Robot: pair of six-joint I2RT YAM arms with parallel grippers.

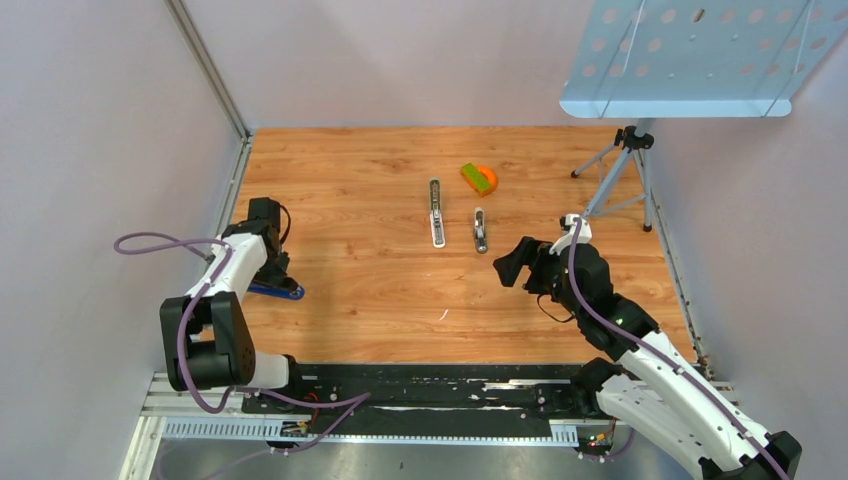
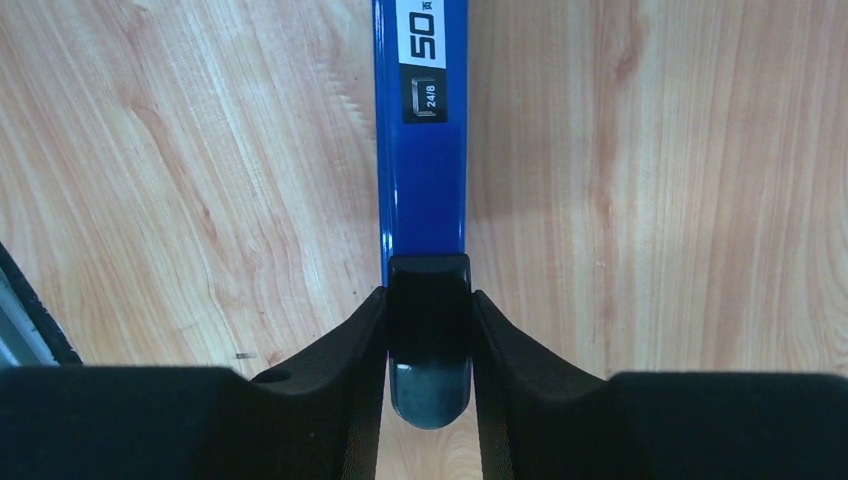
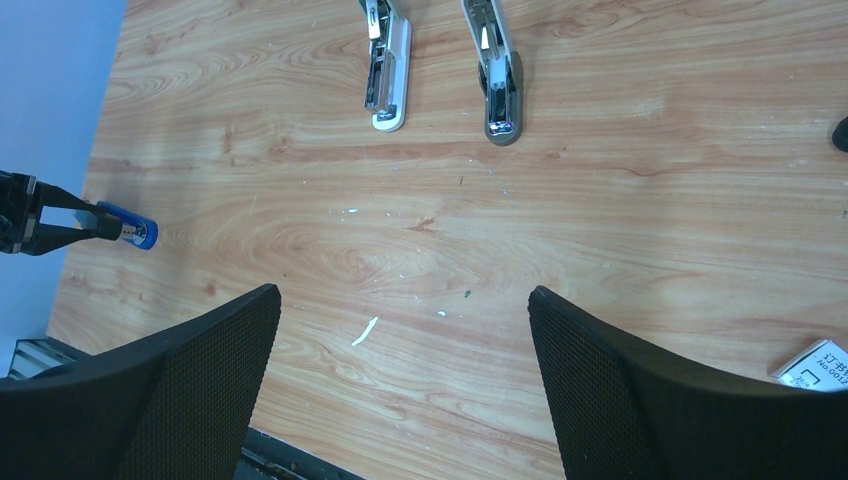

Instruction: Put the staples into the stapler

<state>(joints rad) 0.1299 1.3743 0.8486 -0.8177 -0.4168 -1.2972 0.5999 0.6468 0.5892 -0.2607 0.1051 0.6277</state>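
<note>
A blue stapler (image 1: 277, 291) (image 2: 420, 150) lies flat on the wooden table by the left wall. My left gripper (image 1: 268, 272) (image 2: 428, 325) is shut on its black end cap, one finger pressing each side. It also shows at the far left of the right wrist view as a blue stapler (image 3: 128, 230). Mid-table lie an opened white stapler (image 1: 436, 212) (image 3: 388, 70) and a grey metal stapler (image 1: 480, 231) (image 3: 497, 75). Well short of them, my right gripper (image 1: 508, 266) (image 3: 402, 295) hovers open over bare wood. The box of staples is in view.
An orange and green object (image 1: 478, 178) sits behind the two staplers. A music stand's tripod (image 1: 622, 165) stands at the back right, its tray overhanging. A small white box of staples lies by the right gripper. A white scrap (image 3: 365, 331) lies on the wood.
</note>
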